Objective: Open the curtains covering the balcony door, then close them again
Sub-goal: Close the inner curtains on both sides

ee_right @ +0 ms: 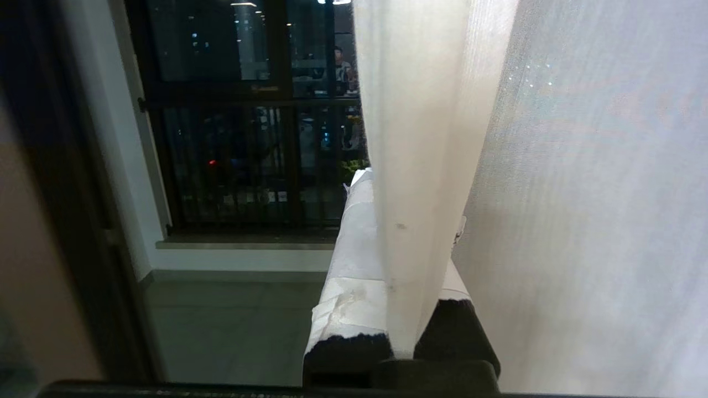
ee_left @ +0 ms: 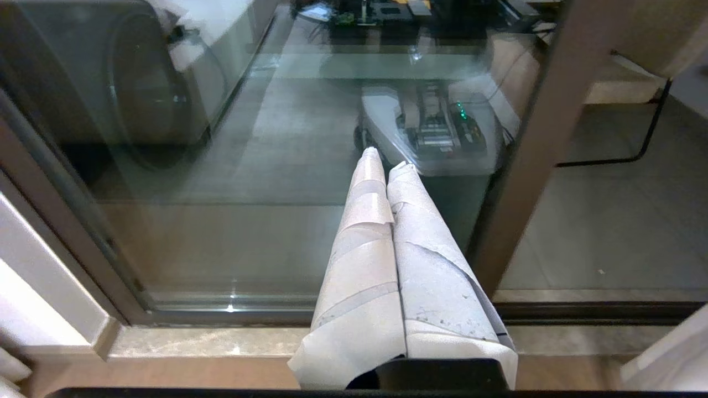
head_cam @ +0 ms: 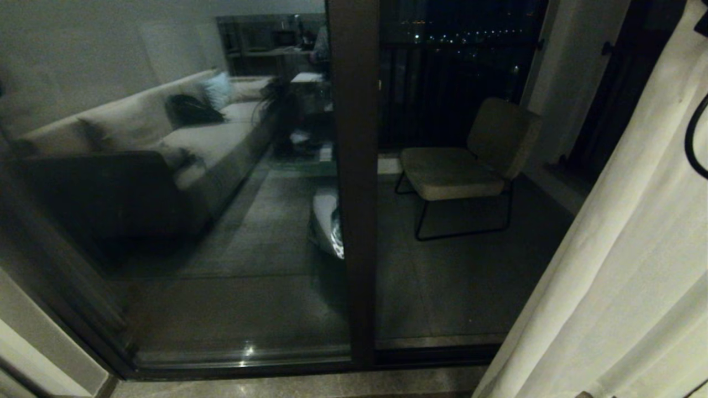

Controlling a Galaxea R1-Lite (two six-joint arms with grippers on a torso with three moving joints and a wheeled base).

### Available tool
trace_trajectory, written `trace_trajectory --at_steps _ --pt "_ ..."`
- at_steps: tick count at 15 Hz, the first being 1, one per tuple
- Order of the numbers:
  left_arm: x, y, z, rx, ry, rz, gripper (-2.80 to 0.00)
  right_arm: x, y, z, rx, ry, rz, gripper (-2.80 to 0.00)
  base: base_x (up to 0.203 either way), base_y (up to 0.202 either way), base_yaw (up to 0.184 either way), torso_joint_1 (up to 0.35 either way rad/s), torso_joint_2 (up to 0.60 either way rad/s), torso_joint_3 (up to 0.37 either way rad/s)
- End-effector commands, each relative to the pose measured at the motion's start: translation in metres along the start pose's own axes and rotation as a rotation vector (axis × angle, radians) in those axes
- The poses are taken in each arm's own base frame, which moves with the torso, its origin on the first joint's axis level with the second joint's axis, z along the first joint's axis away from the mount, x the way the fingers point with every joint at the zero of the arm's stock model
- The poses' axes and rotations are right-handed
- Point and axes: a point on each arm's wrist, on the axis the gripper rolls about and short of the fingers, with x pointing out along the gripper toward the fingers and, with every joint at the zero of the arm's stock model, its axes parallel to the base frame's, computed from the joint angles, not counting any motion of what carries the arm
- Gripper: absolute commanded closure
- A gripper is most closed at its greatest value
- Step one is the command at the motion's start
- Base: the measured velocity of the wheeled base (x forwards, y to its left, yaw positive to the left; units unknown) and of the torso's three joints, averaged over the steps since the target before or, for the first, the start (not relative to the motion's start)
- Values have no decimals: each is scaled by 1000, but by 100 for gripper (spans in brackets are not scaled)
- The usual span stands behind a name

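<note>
While the balcony door [head_cam: 354, 182] is filling most of the head view, its dark upright frame is standing at the centre and its large panes are lying uncovered on either side. Its left pane is mirroring a pale sofa [head_cam: 182, 132] and the robot's own base, and through the right pane a cushioned chair [head_cam: 470, 160] on thin dark legs is sitting on the balcony floor, with a dark railing [head_cam: 448, 83] and small city lights far behind it. At the right edge the curtains [head_cam: 625, 265] are hanging gathered in cream folds, reaching down to the near floor. The right gripper [ee_right: 406, 221] is clamping a pleat of that fabric, its paper-wrapped fingers [ee_right: 354, 260] pressing the fold from both sides. The left gripper [ee_left: 387, 163] is sitting closed and empty, its wrapped fingers [ee_left: 365, 232] touching each other and pointing forward at the door's left pane.
</note>
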Motion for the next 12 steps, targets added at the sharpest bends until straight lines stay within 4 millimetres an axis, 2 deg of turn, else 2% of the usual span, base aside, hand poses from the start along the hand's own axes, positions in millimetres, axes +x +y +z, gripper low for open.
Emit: trace_trajectory --at_steps 1,12 --pt "0 0 0 0 0 0 0 0 0 0 0 -3 1 0 0 191 1 -1 2 1" --pt "0 0 0 -1 0 1 0 -1 0 -2 1 6 1 0 0 190 2 2 4 2"
